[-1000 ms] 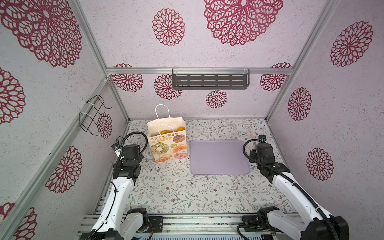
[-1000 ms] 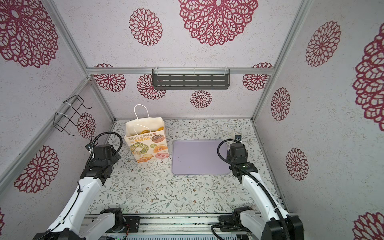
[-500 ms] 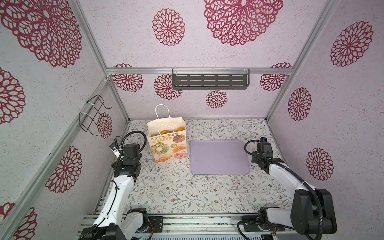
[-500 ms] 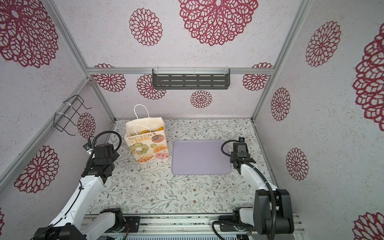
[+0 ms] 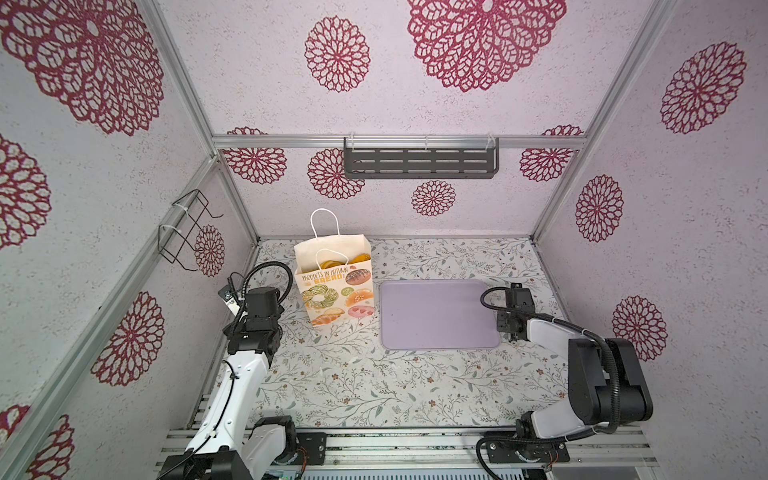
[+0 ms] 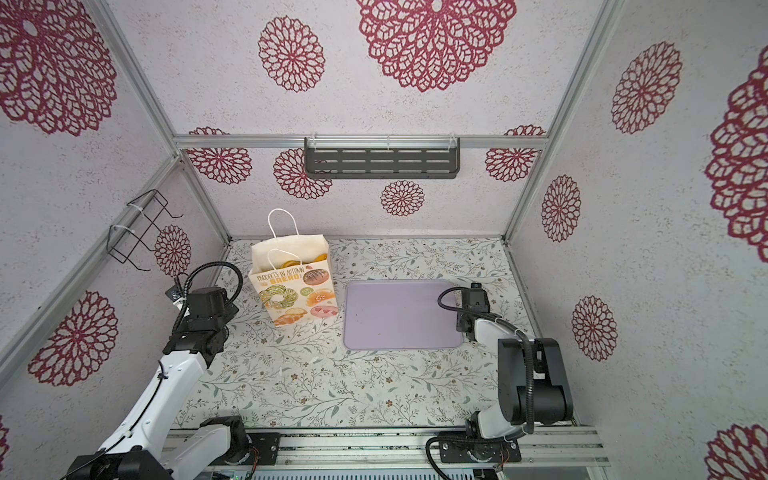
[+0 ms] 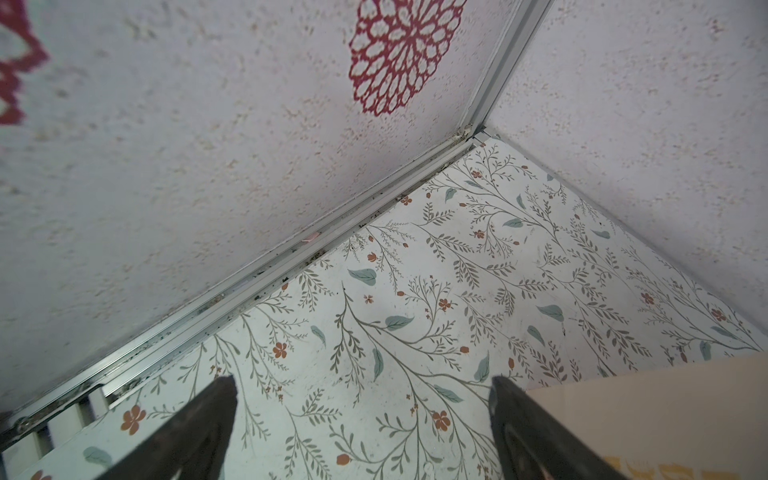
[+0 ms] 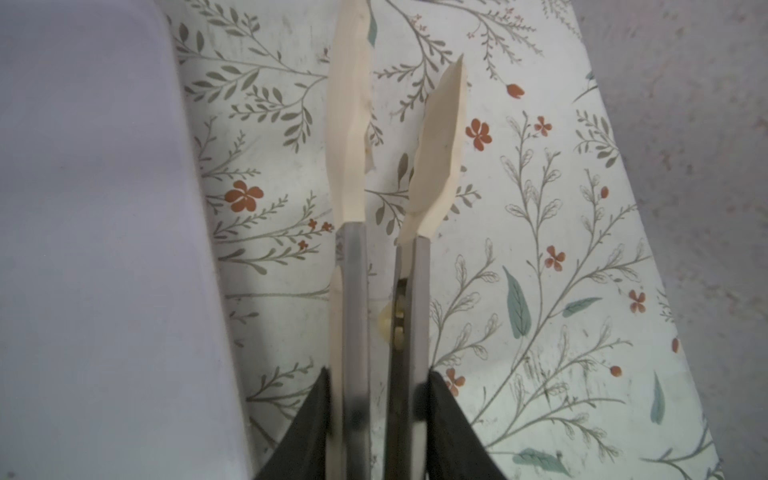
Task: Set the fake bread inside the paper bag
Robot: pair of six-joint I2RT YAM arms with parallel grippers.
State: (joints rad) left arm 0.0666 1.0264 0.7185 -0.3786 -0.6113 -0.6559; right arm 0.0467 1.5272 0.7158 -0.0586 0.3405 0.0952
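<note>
The paper bag [image 5: 334,286] stands upright and open at the back left of the floral table, seen in both top views. Orange and golden fake bread [image 5: 332,264] shows inside its mouth, as does fake bread [image 6: 291,262]. My left gripper [image 7: 361,380] hovers open over bare table near the left wall, with a corner of the paper bag [image 7: 644,415] just beside one finger. My right gripper [image 8: 380,374] is shut on metal tongs [image 8: 353,291] with cream tips, which hold nothing. It sits low at the right edge of the lilac tray [image 8: 83,208].
The flat lilac tray [image 5: 436,313] lies bare in the table's middle, right of the bag. A dark shelf [image 5: 419,162] hangs on the back wall and a wire rack [image 5: 183,232] on the left wall. Walls close in on three sides.
The right arm has folded back, its elbow rising near the front right, while its gripper stays by the tray's right edge. The left arm has barely moved.
</note>
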